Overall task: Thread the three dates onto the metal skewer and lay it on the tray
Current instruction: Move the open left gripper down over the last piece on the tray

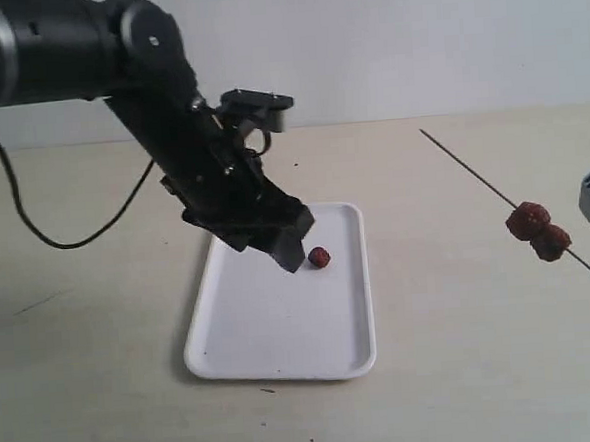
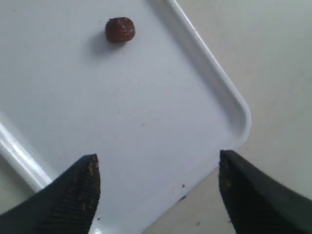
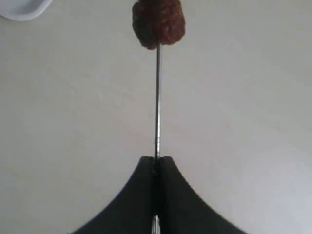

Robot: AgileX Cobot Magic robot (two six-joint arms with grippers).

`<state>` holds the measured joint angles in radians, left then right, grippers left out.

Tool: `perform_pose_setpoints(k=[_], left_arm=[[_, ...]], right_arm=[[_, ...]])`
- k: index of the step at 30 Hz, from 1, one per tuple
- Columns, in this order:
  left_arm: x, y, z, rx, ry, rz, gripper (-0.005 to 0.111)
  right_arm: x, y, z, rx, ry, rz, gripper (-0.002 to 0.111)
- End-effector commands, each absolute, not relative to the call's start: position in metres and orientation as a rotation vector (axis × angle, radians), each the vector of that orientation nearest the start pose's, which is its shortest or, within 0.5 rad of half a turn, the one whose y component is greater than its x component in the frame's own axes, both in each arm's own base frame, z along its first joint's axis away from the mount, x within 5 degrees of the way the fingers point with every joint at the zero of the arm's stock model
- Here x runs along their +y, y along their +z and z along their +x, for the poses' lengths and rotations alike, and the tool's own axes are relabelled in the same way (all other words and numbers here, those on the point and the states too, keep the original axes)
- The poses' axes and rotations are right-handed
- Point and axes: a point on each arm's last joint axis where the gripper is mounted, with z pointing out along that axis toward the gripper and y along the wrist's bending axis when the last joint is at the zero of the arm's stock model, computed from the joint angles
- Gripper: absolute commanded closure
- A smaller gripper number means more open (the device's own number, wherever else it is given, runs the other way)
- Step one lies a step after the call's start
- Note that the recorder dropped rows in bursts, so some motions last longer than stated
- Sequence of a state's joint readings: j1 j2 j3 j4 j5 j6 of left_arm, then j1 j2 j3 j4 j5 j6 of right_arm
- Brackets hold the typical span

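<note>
Step in hand: judged to be picking up the last loose date (image 1: 319, 257) from the tray (image 1: 282, 332); two of three are already threaded.
Loose date: lies on the tray floor, close to one long rim but clear of it, with nothing touching it.
Left gripper (image 2: 157, 160): fingers spread wide, hanging over the tray just beside the date, with no contact.
Right gripper (image 3: 156, 160): pressed together on the metal skewer (image 1: 472, 173), well away from the tray.
Skewer: held in the air outside the tray at a slant, its long bare end free.
Threaded dates (image 1: 536, 231): two, touching each other, on the part of the skewer nearer the grip.
Doing it well: centre the date between the spread fingers and come down until the tips are just off the tray floor. Close gently across its middle, leaving both ends exposed for the skewer tip.
Risk: a small, roundish fruit may roll off a glancing finger, and a tip dragging on the glossy floor could shift the tray.
</note>
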<state>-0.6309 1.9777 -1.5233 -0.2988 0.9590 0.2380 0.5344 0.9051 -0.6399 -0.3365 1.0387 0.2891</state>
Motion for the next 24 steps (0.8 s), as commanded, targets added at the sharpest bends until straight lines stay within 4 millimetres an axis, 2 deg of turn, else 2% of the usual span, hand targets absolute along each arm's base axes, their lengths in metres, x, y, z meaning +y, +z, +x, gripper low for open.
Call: perform_pose_setpoints(k=[1, 3, 6, 14, 24], left_arm=[[-0.286, 0.203, 0.329, 2.78, -0.339, 1.032, 0.039], [-0.301, 0.2, 0.339, 2.764, -0.256, 1.081, 0.039], [-0.311, 0.197, 0.35, 2.747, -0.234, 1.099, 0.039], [-0.325, 0.164, 0.37, 2.777, -0.168, 1.152, 0.039], [-0.332, 0.147, 0.384, 2.726, -0.103, 1.228, 0.039]], right_arm=[[0.045, 0.267, 0.13, 2.654, -0.233, -0.479, 0.108], [0.045, 0.267, 0.13, 2.658, -0.235, -0.479, 0.108], [0.045, 0.267, 0.13, 2.66, -0.237, -0.479, 0.108], [0.045, 0.267, 0.13, 2.66, -0.237, -0.479, 0.108], [0.045, 0.267, 0.13, 2.662, -0.238, -0.478, 0.108]])
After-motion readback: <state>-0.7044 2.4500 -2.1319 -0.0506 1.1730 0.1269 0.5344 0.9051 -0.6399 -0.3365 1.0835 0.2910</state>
